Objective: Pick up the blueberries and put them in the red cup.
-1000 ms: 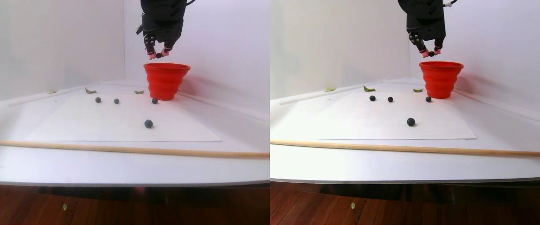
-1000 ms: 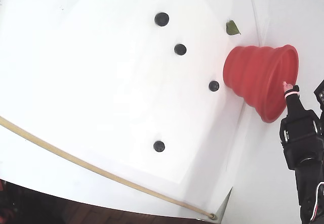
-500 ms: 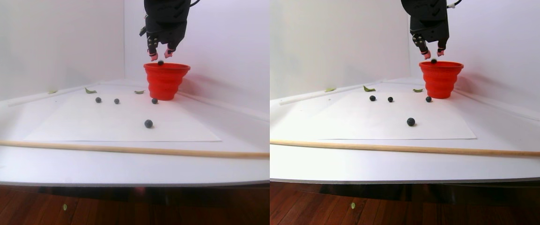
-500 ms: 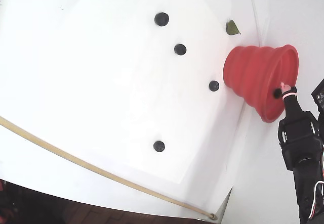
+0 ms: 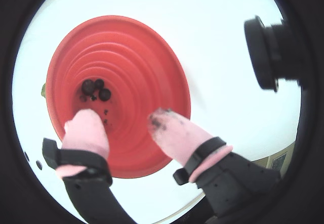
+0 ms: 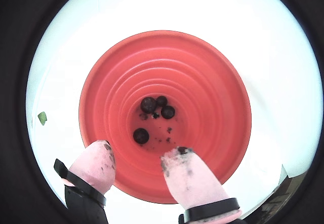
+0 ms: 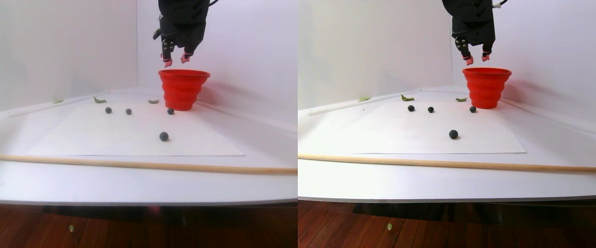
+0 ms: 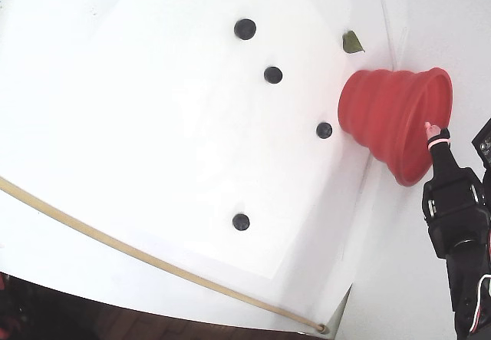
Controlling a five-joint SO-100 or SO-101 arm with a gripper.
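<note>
White walls are closing in a white table (image 7: pixel 122 181) with a sheet of paper (image 7: pixel 132 142) on it and a wooden dowel (image 7: pixel 122 164) lying across the near edge. Directly over the red cup (image 7: pixel 183 89) the gripper (image 7: pixel 174 60) is hanging with its pink fingertips (image 6: pixel 191 181) parted and nothing between them. Judging by that, a drop into the cup is finishing, and the next move calls for swinging down to one of the blueberries (image 8: pixel 242 222) lying on the paper. Both wrist views are looking straight into the cup and showing several berries (image 6: pixel 161 107) sitting at its bottom, which neither the stereo pair nor the fixed view reveals. In the fixed view four loose berries are showing: one touching or just beside the cup's base at its 9 o'clock, two farther off toward 10 o'clock, one well apart toward 7 o'clock; a green leaf (image 8: pixel 352 42) is lying at the cup's 11 o'clock.
</note>
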